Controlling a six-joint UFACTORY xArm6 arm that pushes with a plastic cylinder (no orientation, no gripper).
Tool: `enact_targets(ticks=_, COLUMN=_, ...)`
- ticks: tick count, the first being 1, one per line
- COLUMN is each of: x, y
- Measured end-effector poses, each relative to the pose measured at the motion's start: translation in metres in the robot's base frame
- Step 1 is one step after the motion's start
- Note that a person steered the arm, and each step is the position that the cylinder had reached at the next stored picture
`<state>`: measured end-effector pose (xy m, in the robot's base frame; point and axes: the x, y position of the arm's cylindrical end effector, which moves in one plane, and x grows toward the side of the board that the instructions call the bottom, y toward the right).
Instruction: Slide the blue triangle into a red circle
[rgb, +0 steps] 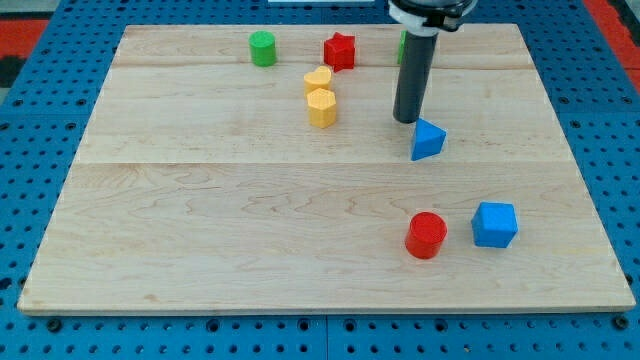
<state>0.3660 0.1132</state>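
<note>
A: Item, blue triangle (428, 139): where?
B: Mid-table, touching my tip (405, 120) on its upper-left side. Red circle (426, 235) lies straight below.
A: Jaws?
B: None fitted; rod only.

My tip (405, 120) sits just above-left of the blue triangle (428, 139), red circle (426, 234) well below.

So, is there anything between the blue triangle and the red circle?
No. In the camera view, only bare board lies between the blue triangle and the red circle.
</note>
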Motion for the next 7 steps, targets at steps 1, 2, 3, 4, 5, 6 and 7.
enact_targets(ticks=1, x=0.023, y=0.029)
enact_targets(ticks=2, x=0.042, y=0.022)
enact_targets(ticks=3, x=0.009, y=-0.015)
enact_targets(ticks=4, x=0.024, y=-0.018)
enact_targets(ticks=5, x=0.081, y=-0.003)
enact_targets(ticks=6, x=0.117, y=-0.001)
enact_targets(ticks=7, x=0.089, y=-0.004)
